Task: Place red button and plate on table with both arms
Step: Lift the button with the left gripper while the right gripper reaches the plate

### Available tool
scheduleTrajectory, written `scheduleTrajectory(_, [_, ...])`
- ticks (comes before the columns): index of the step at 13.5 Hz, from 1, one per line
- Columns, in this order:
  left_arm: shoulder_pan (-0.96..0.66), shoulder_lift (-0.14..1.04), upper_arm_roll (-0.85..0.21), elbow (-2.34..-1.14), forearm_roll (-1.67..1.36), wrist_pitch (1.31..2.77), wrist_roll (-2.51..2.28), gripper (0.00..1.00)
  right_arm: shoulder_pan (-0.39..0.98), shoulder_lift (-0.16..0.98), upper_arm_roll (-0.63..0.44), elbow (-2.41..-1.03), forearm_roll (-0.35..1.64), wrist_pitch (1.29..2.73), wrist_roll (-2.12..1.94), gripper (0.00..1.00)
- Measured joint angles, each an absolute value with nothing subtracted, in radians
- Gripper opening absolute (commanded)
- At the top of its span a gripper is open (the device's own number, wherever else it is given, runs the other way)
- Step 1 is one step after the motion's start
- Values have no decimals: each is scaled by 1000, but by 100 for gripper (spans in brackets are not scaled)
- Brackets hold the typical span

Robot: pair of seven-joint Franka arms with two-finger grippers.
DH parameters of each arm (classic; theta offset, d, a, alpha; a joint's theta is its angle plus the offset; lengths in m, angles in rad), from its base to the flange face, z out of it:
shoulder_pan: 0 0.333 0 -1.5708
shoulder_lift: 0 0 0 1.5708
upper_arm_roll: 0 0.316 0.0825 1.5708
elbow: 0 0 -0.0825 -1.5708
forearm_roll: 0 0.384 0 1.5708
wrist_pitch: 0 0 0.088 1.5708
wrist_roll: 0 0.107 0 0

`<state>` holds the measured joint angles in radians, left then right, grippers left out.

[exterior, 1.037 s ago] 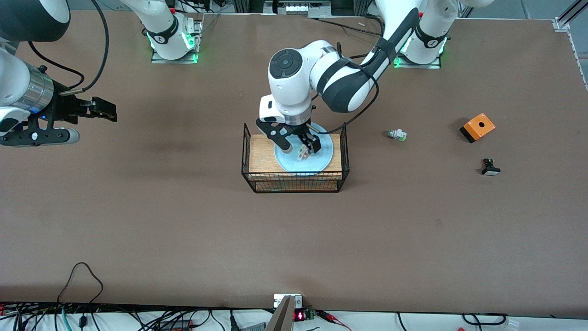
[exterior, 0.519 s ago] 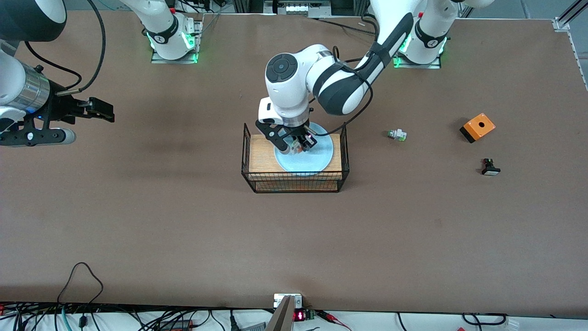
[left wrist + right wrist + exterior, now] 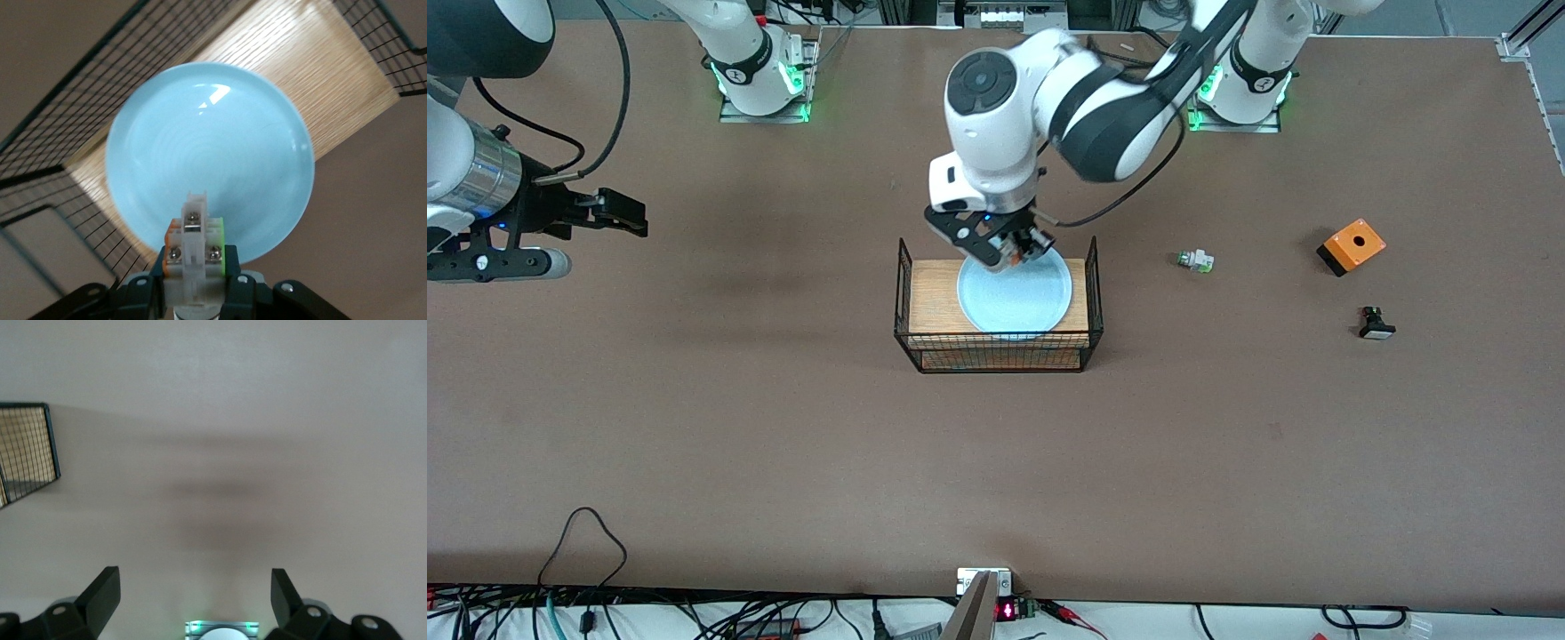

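My left gripper (image 3: 1015,252) is shut on the red button (image 3: 195,245) and hangs over the edge of the plate (image 3: 1016,300) that lies nearest the robots' bases. In the left wrist view the button's white body, with an orange and a green side, sits clamped between the fingers, and its cap is hidden. The light-blue plate (image 3: 213,150) lies bare on the wooden board of the wire crate (image 3: 996,357). My right gripper (image 3: 621,213) waits open with nothing in it, above the brown table (image 3: 783,427) toward the right arm's end.
Toward the left arm's end of the table lie a white-and-green switch (image 3: 1195,260), an orange box (image 3: 1352,245) and a black switch with a white cap (image 3: 1376,324). The crate's wire sides rise above its board. A crate corner (image 3: 27,453) shows in the right wrist view.
My left gripper closed on the red button on the plate and lifted it off, drawing back toward the bases. The right arm has hardly moved.
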<state>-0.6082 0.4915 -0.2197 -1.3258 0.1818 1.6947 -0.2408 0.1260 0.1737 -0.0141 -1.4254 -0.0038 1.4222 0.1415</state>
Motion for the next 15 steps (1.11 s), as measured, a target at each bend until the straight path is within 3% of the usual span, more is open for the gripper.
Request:
scheduleTrajectory(4, [-379, 425, -208, -1329, 155, 1535, -254, 15, 204, 174, -3, -1425, 13, 1422, 524, 100])
scheduleTrajectory(10, [-94, 490, -203, -1396, 153, 1513, -181, 13, 350, 190, 1, -1425, 91, 1496, 903, 100])
scheduleTrajectory(15, [89, 571, -201, -1561, 153, 1739, -8, 12, 468, 236, 2, -1425, 103, 1596, 1130, 100])
